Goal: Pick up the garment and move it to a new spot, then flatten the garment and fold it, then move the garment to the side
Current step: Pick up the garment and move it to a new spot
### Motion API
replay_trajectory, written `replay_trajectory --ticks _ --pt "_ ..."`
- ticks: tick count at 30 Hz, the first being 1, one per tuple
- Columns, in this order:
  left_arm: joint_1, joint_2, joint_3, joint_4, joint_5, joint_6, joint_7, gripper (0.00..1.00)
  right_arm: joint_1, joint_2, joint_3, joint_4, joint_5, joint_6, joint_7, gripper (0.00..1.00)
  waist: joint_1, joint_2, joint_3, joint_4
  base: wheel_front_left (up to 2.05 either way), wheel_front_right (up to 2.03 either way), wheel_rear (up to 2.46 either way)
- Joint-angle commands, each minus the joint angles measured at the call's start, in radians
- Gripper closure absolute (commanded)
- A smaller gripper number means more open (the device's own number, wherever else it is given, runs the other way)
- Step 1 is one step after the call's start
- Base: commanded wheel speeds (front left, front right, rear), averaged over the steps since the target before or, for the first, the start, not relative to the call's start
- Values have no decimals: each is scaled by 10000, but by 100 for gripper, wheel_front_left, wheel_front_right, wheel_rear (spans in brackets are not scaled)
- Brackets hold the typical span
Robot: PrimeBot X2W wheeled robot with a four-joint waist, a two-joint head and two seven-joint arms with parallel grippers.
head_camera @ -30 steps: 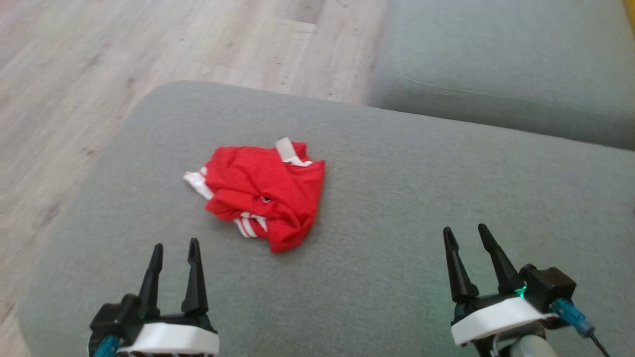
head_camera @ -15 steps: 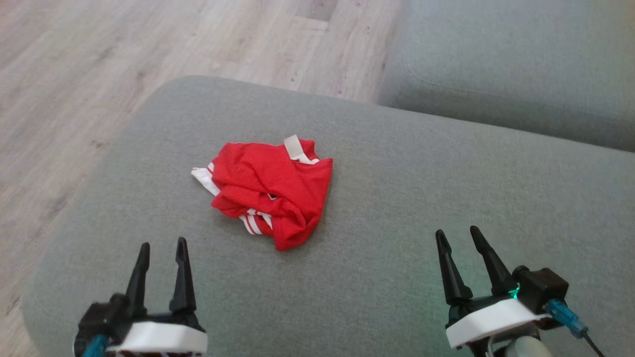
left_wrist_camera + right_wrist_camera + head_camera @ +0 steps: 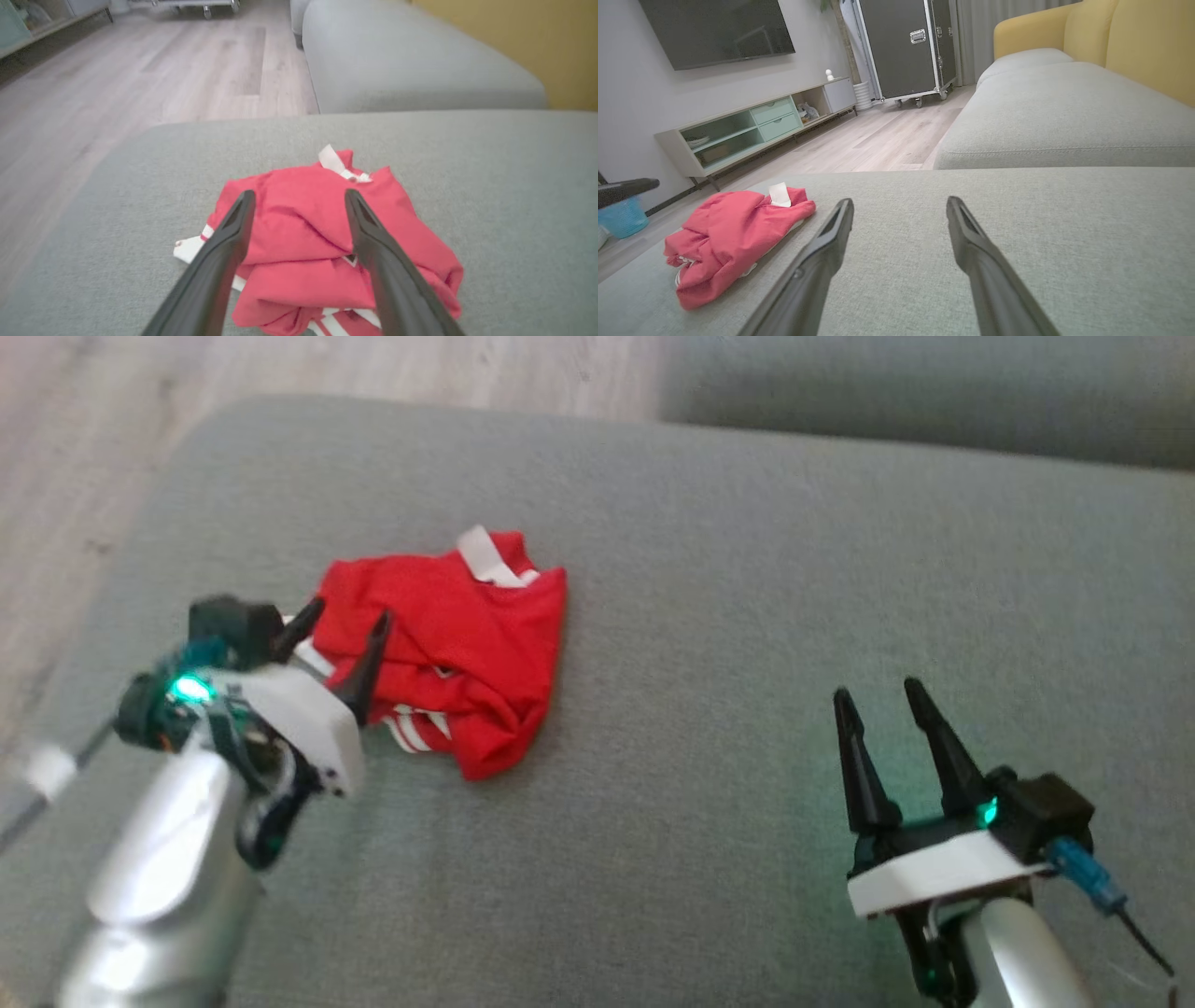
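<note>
A crumpled red garment (image 3: 448,635) with white trim lies on the grey cushion (image 3: 747,569), left of centre. My left gripper (image 3: 347,616) is open and hovers at the garment's left edge, nothing between its fingers; from the left wrist the garment (image 3: 303,233) lies just beyond and under the spread fingertips (image 3: 247,198). Over bare cushion at the lower right, my right gripper (image 3: 876,695) stands open and empty, well away from the cloth. The right wrist view has the garment (image 3: 733,233) far to the left of that gripper (image 3: 899,203).
The cushion's rounded left edge drops to a wooden floor (image 3: 75,448). A second grey cushion (image 3: 934,383) lies behind. In the right wrist view I see a yellow sofa back (image 3: 1134,42), a TV cabinet (image 3: 752,130), a black wheeled case (image 3: 906,46) and a blue basket (image 3: 623,217).
My left arm has swung forward from the lower left to the garment's left edge. The head camera has shifted, moving the whole scene. The right gripper stays about where it was.
</note>
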Motion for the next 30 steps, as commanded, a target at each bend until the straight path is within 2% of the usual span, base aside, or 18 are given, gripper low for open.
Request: replay_trajectory --ticks 1,6,13,20,21,22,23,30 --pt "-721 656 164 -39 -207 22 320 0 -395 -45 261 -393 -80 -9 -118 0 -3 0 492 -421 0 0 0" --pt "-1920 1247 -844 879 -745 21 1098 0 -660 -45 134 -604 -210 -9 -118 0 -3 0 1014 -760 0 0 0" --pt "-2864 1379 -1577 1955 -1613 20 1634 0 -875 -45 72 -764 -327 -9 -118 0 -3 0 1499 -1005 0 0 0" --pt "-3093 1352 -2147 2717 -2206 20 1837 0 -950 -45 136 -760 -353 -9 -118 0 -3 0 1634 -1104 0 0 0" --pt "-3085 1350 -2290 2726 -2334 20 1864 36 -960 -45 137 -746 -358 -9 -118 0 -3 0 1628 -1116 0 0 0" --pt "-3089 1373 -2386 2706 -2467 20 1795 80 -966 -45 129 -732 -365 -9 -118 0 -3 0 1615 -1125 0 0 0" --pt "-3105 1413 -2466 2663 -2563 20 1637 100 -971 -45 116 -717 -371 -9 -118 0 -3 0 1590 -1133 0 0 0" --pt "-3266 1741 -2643 2695 -2363 20 -442 100 -897 -45 97 -568 -322 -9 -118 0 -3 0 1054 -1151 0 0 0"
